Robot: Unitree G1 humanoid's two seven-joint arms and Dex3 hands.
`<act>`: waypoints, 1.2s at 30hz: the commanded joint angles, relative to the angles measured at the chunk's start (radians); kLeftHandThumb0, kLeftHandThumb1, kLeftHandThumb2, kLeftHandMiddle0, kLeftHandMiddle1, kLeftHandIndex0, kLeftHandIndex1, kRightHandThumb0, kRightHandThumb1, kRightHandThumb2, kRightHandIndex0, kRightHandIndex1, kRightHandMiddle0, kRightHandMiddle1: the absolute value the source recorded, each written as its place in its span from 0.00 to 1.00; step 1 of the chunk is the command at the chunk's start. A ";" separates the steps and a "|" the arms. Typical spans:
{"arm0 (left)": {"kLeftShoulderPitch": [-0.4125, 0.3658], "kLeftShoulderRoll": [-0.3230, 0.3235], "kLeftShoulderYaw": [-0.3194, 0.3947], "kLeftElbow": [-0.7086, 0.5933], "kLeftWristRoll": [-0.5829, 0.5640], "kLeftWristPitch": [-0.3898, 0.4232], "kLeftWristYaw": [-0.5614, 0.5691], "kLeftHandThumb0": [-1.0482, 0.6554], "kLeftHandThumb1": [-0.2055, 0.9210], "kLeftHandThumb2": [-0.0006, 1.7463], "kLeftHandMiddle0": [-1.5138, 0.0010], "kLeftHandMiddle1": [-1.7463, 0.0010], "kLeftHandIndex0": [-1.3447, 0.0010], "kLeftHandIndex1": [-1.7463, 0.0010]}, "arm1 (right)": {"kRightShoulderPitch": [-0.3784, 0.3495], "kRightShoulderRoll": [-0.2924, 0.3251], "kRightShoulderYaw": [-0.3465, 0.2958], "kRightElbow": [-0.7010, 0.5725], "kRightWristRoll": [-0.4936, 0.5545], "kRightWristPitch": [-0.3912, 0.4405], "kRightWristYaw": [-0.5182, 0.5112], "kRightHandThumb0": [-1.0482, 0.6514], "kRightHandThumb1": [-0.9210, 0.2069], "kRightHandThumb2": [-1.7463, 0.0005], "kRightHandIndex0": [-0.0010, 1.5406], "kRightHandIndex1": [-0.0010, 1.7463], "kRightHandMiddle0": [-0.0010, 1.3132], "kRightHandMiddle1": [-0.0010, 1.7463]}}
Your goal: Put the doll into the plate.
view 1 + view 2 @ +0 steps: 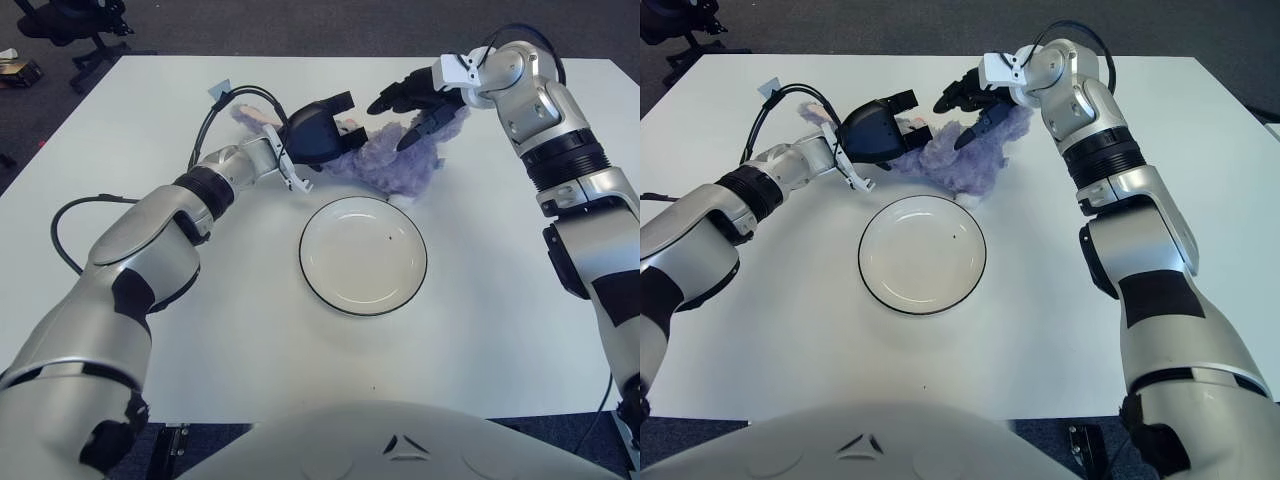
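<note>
A purple plush doll [395, 160] lies on the white table just behind the empty white plate [363, 255], which has a thin dark rim. My left hand [320, 130] reaches in from the left and its black fingers are closed around the doll's head end, where some pink shows between them. My right hand [395, 120] hovers over the doll's raised right end with its fingers spread, one fingertip [403, 144] nearly touching the fur. The doll rests on the table outside the plate.
A white tag and a purple bit [218, 92] stick out behind my left wrist. A black cable [60, 225] loops beside my left arm. Office chairs [60, 20] stand beyond the table's far left corner.
</note>
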 commanded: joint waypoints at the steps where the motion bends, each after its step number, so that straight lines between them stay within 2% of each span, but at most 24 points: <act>1: 0.034 -0.023 -0.035 0.015 0.031 -0.019 -0.040 0.61 1.00 0.06 0.65 0.28 0.48 0.33 | -0.035 0.006 0.016 0.023 -0.022 -0.027 0.014 0.20 0.04 1.00 0.20 0.01 0.26 0.01; 7: 0.034 -0.024 -0.038 0.015 0.030 -0.017 -0.044 0.61 1.00 0.06 0.65 0.27 0.48 0.34 | -0.041 0.009 0.015 0.038 -0.031 -0.037 0.013 0.21 0.05 1.00 0.21 0.00 0.26 0.01; 9: 0.036 -0.026 -0.033 0.014 0.024 -0.015 -0.050 0.61 1.00 0.06 0.65 0.26 0.48 0.35 | -0.022 -0.028 0.032 -0.017 -0.109 0.009 -0.050 0.20 0.05 1.00 0.21 0.00 0.24 0.01; 11: 0.039 -0.025 -0.024 0.011 0.012 -0.017 -0.053 0.61 1.00 0.06 0.65 0.25 0.48 0.36 | -0.008 -0.053 0.039 -0.046 -0.154 0.019 -0.082 0.19 0.05 1.00 0.20 0.00 0.21 0.00; 21: 0.046 -0.023 -0.005 0.007 -0.001 -0.020 -0.055 0.61 1.00 0.06 0.65 0.26 0.47 0.35 | 0.009 -0.064 0.035 -0.066 -0.177 0.008 -0.084 0.17 0.04 1.00 0.19 0.00 0.17 0.00; 22: 0.045 -0.026 0.001 0.009 -0.005 -0.014 -0.056 0.61 1.00 0.06 0.65 0.26 0.47 0.35 | 0.024 -0.067 0.044 -0.049 -0.175 -0.029 -0.085 0.17 0.04 1.00 0.19 0.00 0.17 0.00; 24: 0.045 -0.030 0.009 0.012 -0.010 -0.005 -0.058 0.61 1.00 0.06 0.65 0.29 0.48 0.33 | 0.046 -0.069 0.057 -0.024 -0.175 -0.080 -0.092 0.17 0.03 1.00 0.28 0.01 0.23 0.02; 27: 0.043 -0.034 0.016 0.013 -0.012 0.002 -0.057 0.61 1.00 0.06 0.64 0.31 0.48 0.31 | 0.058 -0.066 0.063 -0.008 -0.184 -0.107 -0.115 0.17 0.02 1.00 0.35 0.02 0.28 0.03; 31: 0.043 -0.035 0.019 0.013 -0.011 0.004 -0.056 0.61 1.00 0.06 0.64 0.32 0.49 0.29 | 0.059 -0.064 0.064 0.004 -0.189 -0.121 -0.126 0.17 0.02 1.00 0.40 0.02 0.30 0.03; 36: 0.044 -0.035 0.020 0.013 -0.010 0.004 -0.056 0.61 1.00 0.06 0.64 0.32 0.49 0.29 | 0.057 -0.062 0.063 0.011 -0.191 -0.127 -0.130 0.17 0.02 1.00 0.42 0.01 0.31 0.02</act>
